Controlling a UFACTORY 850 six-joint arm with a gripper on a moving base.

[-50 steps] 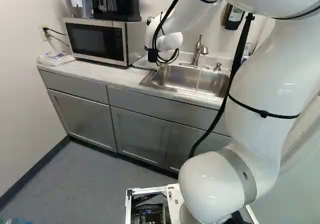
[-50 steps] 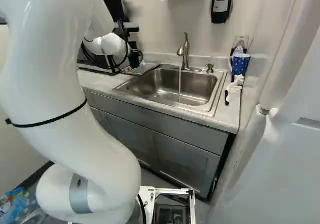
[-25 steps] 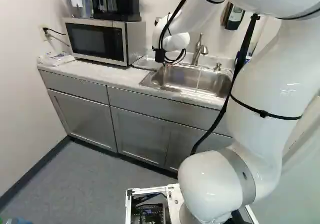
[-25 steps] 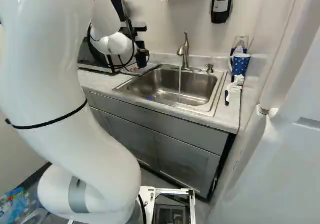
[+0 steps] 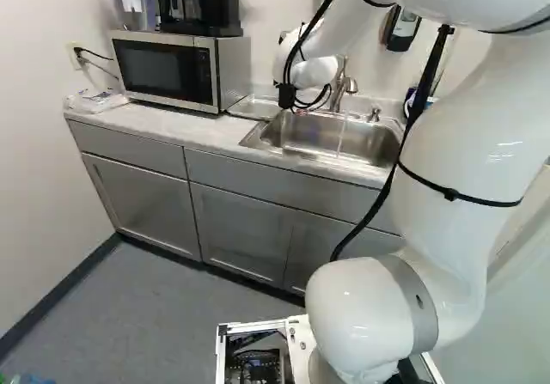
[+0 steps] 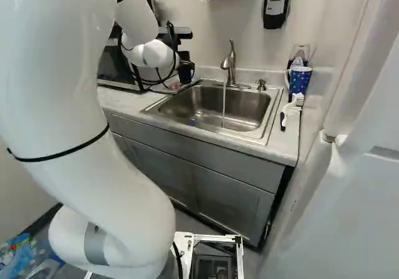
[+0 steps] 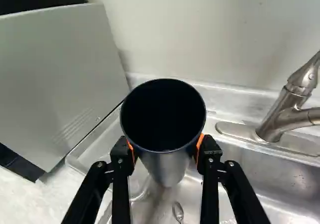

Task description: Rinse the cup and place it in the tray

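Left of centre, high in right base view, black two-fingered gripper (image 6: 186, 72) is hanging near stainless steel sink (image 6: 243, 112). Wrist view: orange pads (image 7: 200, 143) are pinching cylindrical cup (image 7: 167, 168), dark-rimmed, silver-bodied, from both sides; mouth is facing camera. Beneath and beside cup, shallow pale tray (image 7: 76, 160) is lying between silver microwave (image 5: 229, 70) and sink. Upper right of left base view: curved brushed-metal faucet (image 5: 345, 86) is running thin water stream (image 5: 341, 137) into sink.
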